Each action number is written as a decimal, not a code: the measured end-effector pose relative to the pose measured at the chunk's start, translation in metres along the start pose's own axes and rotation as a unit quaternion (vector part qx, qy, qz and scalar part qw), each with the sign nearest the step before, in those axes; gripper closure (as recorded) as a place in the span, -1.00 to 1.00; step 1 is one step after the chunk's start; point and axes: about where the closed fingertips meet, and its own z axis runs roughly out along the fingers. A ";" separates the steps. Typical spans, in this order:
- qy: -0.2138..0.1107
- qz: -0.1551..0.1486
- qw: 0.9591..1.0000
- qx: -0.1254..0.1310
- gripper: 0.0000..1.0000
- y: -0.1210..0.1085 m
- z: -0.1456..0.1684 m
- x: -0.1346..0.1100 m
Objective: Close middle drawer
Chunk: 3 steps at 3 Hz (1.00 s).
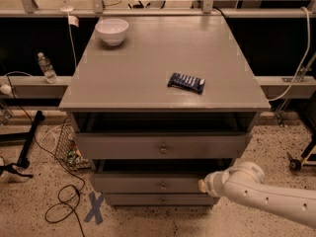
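Note:
The grey cabinet [148,63] has three stacked drawers. The middle drawer [143,183] is the low flat front with a small round knob [163,185]. It stands out only a little past the lowest drawer [148,200]. The top drawer [123,146] stands out further, with a dark gap above it. My white arm [261,194] comes in from the lower right. My gripper [203,185] is at the right end of the middle drawer's front, against it.
A white bowl [112,31] and a dark blue packet [186,82] lie on the cabinet top. A water bottle [47,68] stands on a ledge at the left. Black cables [64,201] and a blue tape cross [94,207] lie on the floor at the left.

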 end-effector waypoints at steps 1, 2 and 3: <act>0.022 -0.017 1.000 -0.001 1.00 0.003 0.008 0.018; 0.025 -0.038 0.999 -0.003 1.00 0.000 0.014 0.030; 0.005 -0.061 0.998 -0.003 1.00 -0.009 0.018 0.028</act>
